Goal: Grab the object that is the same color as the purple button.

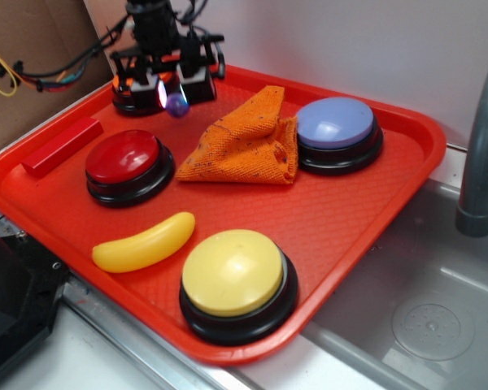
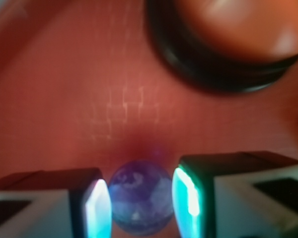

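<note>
The object, a tiny dark purple glossy ball (image 1: 176,105) (image 2: 140,201), sits at the back of the red tray (image 1: 350,219). My gripper (image 1: 178,94) (image 2: 141,206) stands over it, and both lit pads press against the ball's sides. I cannot tell whether the ball rests on the tray or hangs just above it. The purple button (image 1: 336,123), a pale purple-blue dome on a black base, stands at the tray's back right, well apart from the gripper.
An orange button (image 1: 132,91) (image 2: 228,34) stands just behind the gripper. An orange cloth (image 1: 248,140) lies mid-tray, a red button (image 1: 124,160) and red block (image 1: 61,146) to the left, a yellow banana (image 1: 142,244) and yellow button (image 1: 234,276) in front. A sink (image 1: 423,309) and faucet (image 1: 480,154) are on the right.
</note>
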Tool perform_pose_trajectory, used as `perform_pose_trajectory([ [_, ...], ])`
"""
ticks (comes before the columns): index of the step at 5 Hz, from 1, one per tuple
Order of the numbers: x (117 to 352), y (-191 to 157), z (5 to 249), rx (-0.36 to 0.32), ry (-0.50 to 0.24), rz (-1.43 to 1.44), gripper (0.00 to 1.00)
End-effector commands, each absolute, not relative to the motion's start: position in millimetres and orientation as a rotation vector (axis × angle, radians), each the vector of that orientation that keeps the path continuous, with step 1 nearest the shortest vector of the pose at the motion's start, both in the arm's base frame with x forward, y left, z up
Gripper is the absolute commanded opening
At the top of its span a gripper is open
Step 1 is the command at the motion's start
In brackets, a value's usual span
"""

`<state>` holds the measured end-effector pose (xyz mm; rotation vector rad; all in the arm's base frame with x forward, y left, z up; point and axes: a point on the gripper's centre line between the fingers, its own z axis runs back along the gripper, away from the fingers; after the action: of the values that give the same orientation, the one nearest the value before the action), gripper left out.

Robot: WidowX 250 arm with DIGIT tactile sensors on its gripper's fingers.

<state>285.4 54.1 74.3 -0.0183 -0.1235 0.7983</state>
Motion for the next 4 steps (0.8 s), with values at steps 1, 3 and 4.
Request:
perform_pose_trajectory([
  [1, 280.0, 17.3, 194.0, -0.155, -0.214, 0.566, 0.00],
  [3, 243.3, -26.7, 253.7, -0.213, -0.174, 0.290, 0.00],
  [4, 234.0, -37.6, 251.1, -0.215, -0.208, 0.243, 0.00],
])
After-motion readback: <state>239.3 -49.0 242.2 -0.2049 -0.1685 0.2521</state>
